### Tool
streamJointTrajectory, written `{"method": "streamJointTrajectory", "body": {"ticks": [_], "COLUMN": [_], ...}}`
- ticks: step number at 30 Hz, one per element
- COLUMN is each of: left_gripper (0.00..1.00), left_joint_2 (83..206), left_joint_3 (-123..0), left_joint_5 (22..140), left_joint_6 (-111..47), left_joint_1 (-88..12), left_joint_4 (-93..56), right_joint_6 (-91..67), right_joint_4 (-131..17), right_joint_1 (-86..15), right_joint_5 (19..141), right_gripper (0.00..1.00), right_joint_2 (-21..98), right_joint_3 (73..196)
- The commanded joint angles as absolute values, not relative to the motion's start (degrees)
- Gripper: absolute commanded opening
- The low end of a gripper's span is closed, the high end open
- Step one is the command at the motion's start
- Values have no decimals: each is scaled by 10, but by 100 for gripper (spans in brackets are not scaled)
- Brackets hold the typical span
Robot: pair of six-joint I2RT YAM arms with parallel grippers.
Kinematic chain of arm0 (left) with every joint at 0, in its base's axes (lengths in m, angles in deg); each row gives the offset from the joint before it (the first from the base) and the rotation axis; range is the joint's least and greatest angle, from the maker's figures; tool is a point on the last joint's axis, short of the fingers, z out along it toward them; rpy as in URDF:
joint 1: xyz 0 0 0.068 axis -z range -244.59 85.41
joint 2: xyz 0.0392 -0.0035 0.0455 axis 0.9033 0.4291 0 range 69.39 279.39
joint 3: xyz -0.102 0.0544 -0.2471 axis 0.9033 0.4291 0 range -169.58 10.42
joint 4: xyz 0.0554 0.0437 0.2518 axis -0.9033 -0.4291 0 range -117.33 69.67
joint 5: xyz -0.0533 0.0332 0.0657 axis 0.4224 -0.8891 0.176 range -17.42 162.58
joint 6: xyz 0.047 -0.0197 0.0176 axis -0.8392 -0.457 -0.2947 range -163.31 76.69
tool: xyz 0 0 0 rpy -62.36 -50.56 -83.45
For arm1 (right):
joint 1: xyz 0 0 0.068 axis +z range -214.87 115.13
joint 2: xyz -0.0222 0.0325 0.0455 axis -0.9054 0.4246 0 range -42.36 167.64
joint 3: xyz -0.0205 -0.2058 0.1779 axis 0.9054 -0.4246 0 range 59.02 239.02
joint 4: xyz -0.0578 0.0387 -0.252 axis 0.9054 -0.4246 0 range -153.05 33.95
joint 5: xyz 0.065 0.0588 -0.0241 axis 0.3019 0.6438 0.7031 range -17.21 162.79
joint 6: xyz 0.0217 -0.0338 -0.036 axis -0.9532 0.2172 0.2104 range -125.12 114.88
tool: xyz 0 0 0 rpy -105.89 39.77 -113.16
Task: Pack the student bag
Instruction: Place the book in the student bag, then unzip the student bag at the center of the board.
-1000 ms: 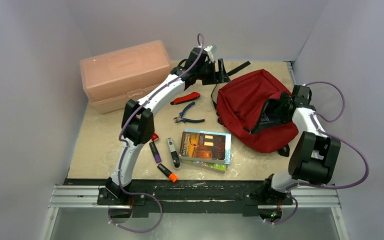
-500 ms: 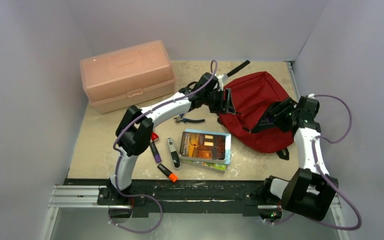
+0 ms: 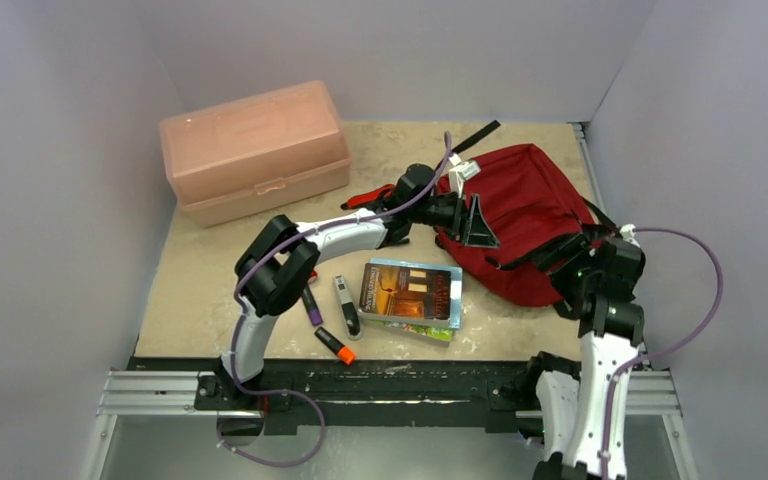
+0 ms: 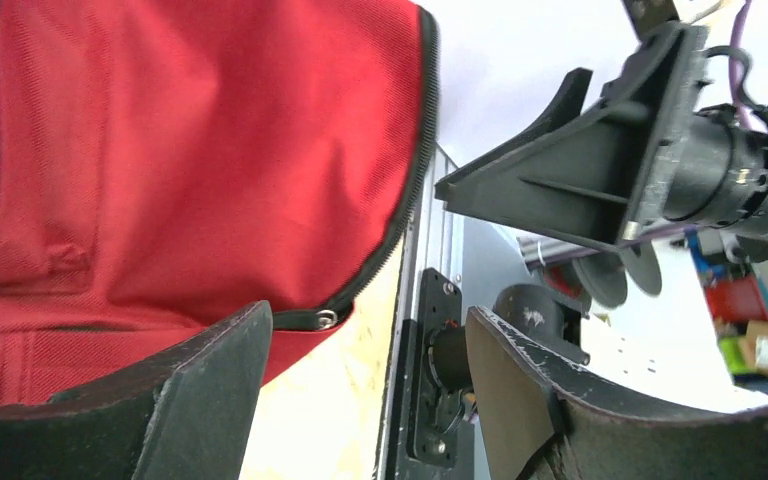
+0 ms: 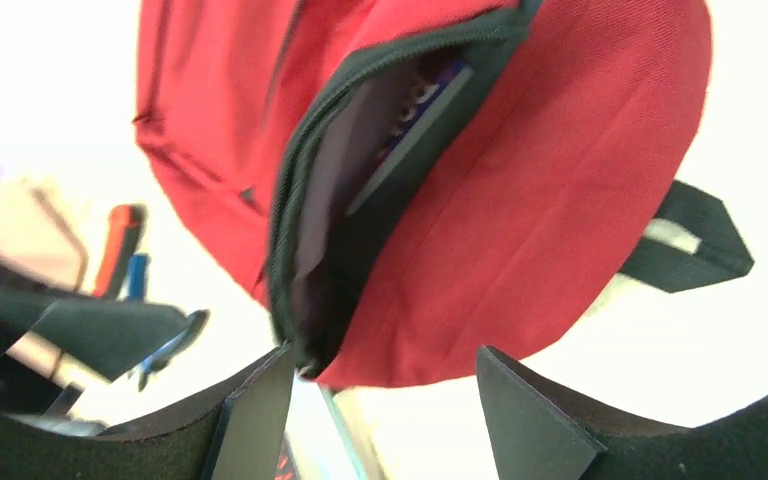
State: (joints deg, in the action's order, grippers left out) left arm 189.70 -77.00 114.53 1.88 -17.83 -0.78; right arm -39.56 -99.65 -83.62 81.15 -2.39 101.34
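In the right wrist view the pliers [image 5: 138, 278] are a blur and the bag [image 5: 560, 200] hides most of a dark book [image 5: 402, 148]; overhead, the top book [image 3: 412, 290] covers most of a green book [image 3: 426, 331].

3 pale lilac walls [image 3: 50, 200] w/ speckled beige tabletop [image 3: 200, 290]

Gaping student bag [image 5: 560, 200] mouth, book [image 5: 415, 112] inside

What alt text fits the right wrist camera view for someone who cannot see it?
A red backpack fills the view, its pocket gaping open with a dark blue book inside. The right gripper, fingers open and empty, frames the bottom edge.
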Motion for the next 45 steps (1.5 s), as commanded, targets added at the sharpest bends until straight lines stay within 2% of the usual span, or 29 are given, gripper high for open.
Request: {"method": "streamJointTrajectory", "body": {"ticks": [1,4,8,12,21,26,28,31,32,34,38,42,45], "left_gripper": [72,76,77,77,63,56,57,68,69,73,77,78,77], "left_joint_2": [1896,1910,1931,1938,1968,1994,1995,1989,1987,1984,1976,1991,2005], "left_joint_3": [-772,-797,-845,-846,-882,-904,-902,-895,-896,-902,-919,-945,-933], "left_joint_5": [1214,1223,1177,1154,1169,1192,1188,1176,1173,1155,1126,1105,1137], "left_joint_6": [-71,-120,-145,-142,-204,-201,-204,-210,-212,-213,-175,-97,-28], "left_joint_1": [-172,-166,-162,-148,-140,-139,-139,-140,-140,-140,-151,-160,-158], "left_joint_4": [39,-6,-111,-117,-141,-144,-145,-144,-146,-159,-190,-233,-194], "right_joint_6": [-413,-415,-438,-477,-466,-459,-457,-450,-447,-441,-423,-420,-429], "right_joint_4": [-1040,-1026,-990,-921,-836,-818,-812,-803,-800,-795,-824,-843,-835], "right_joint_1": [-835,-834,-834,-834,-834,-834,-834,-834,-834,-834,-834,-834,-834], "right_joint_5": [880,901,933,923,909,919,923,924,925,924,898,879,892], "right_gripper": [71,73,76,78,64,52,51,52,50,38,0,0,0], "right_joint_2": [-134,-161,-126,-117,-29,-6,-8,-8,-5,5,12,-26,-42], "right_joint_3": [1014,995,966,934,934,924,922,921,920,916,916,900,887]}}
